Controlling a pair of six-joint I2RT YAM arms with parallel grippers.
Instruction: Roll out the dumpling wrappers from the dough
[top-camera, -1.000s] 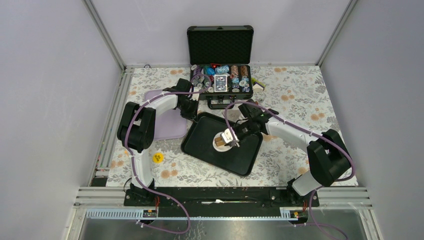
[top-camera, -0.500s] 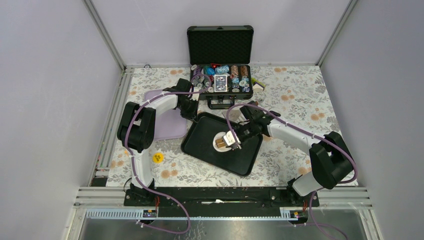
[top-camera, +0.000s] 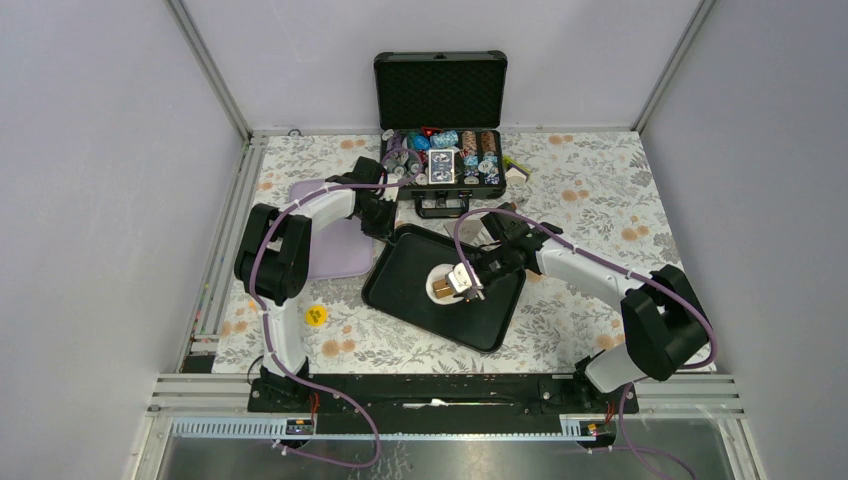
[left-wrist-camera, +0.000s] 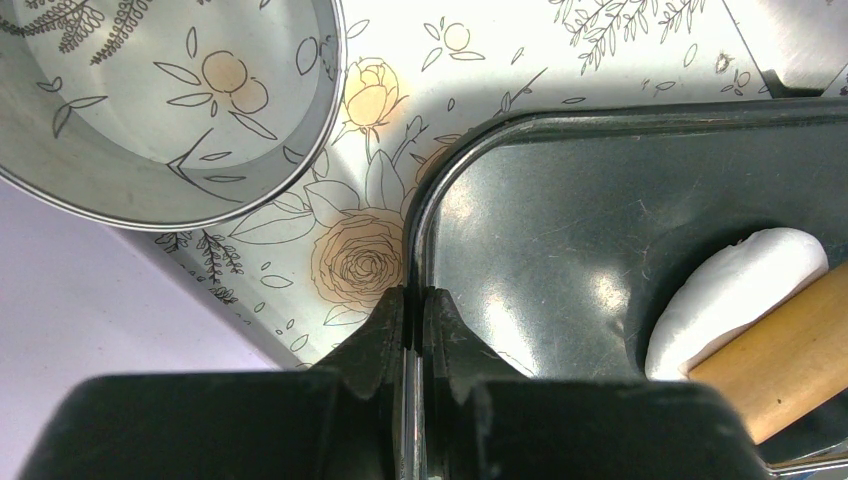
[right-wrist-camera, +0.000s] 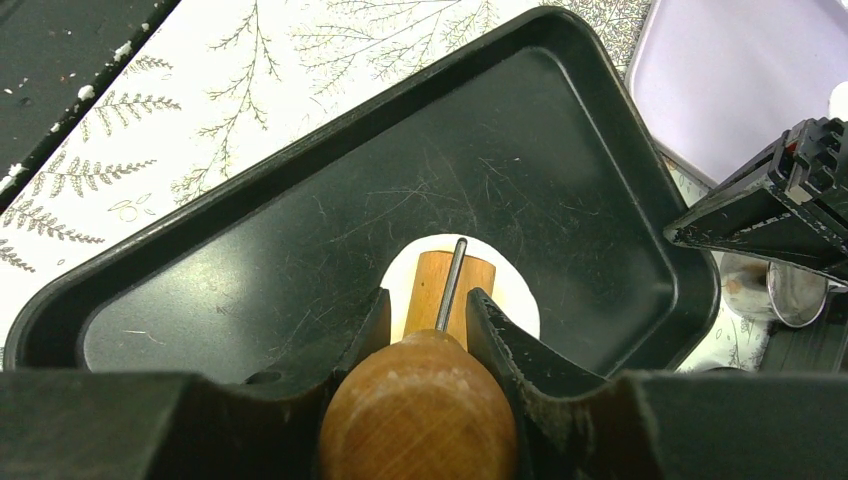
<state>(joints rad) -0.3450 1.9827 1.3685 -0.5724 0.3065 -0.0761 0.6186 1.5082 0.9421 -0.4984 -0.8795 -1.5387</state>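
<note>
The dough (top-camera: 441, 271) is a round white pat in the middle of the black tray (top-camera: 400, 290). It also shows in the right wrist view as the dough (right-wrist-camera: 512, 293) and in the left wrist view as the dough (left-wrist-camera: 735, 290). A wooden roller (right-wrist-camera: 425, 295) rests on the pat. My right gripper (right-wrist-camera: 428, 297) is shut on its rounded handle (right-wrist-camera: 420, 410). My left gripper (left-wrist-camera: 413, 296) is shut on the tray's far left rim (left-wrist-camera: 425, 215). From above, the left gripper (top-camera: 385, 226) is at the tray's corner. The dumpling wrappers are out of view.
A steel ring cutter (left-wrist-camera: 150, 205) stands on the floral cloth just beyond the tray's corner. A lavender board (top-camera: 335, 255) lies left of the tray under the left arm. An open case of chips (top-camera: 440, 160) stands at the back. A yellow disc (top-camera: 315, 316) lies near left.
My right gripper and the roller have shifted slightly toward the near right over the dough. The left arm has not moved.
</note>
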